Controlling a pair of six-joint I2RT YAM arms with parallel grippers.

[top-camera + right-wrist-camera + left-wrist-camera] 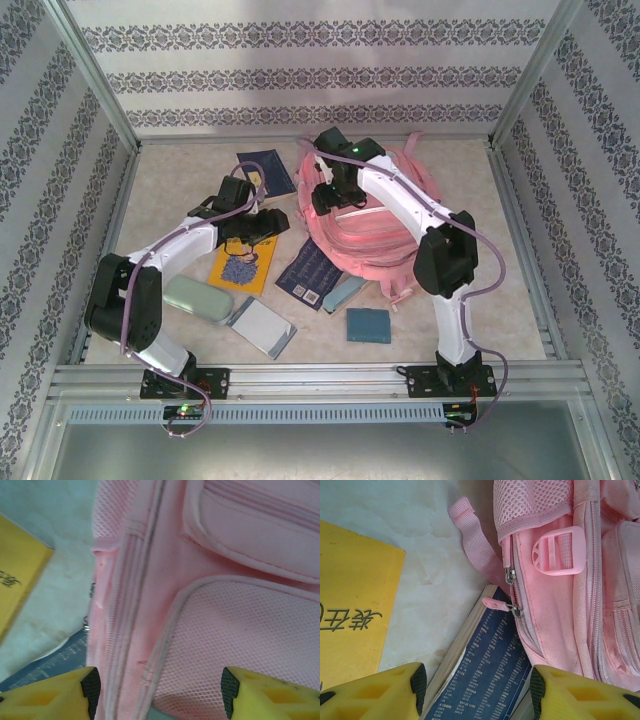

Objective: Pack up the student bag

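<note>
The student bag (375, 235), a large pink backpack, lies flat right of the table's middle. My right gripper (333, 198) hovers over its left part, open; in the right wrist view the gripper (160, 690) spans the bag's mesh pocket (240, 640) with nothing held. My left gripper (262, 230) is just left of the bag, open. In the left wrist view this gripper (478, 687) stands over a dark blue book (490, 670) tucked under the bag's edge (570, 610), near a pink zip pull (496, 604).
A yellow book (240, 268) lies under the left arm. Near the front lie a mint case (198, 298), a grey notebook (262, 328), a small blue book (368, 325) and a light blue item (345, 290). Another dark blue book (265, 170) lies at the back.
</note>
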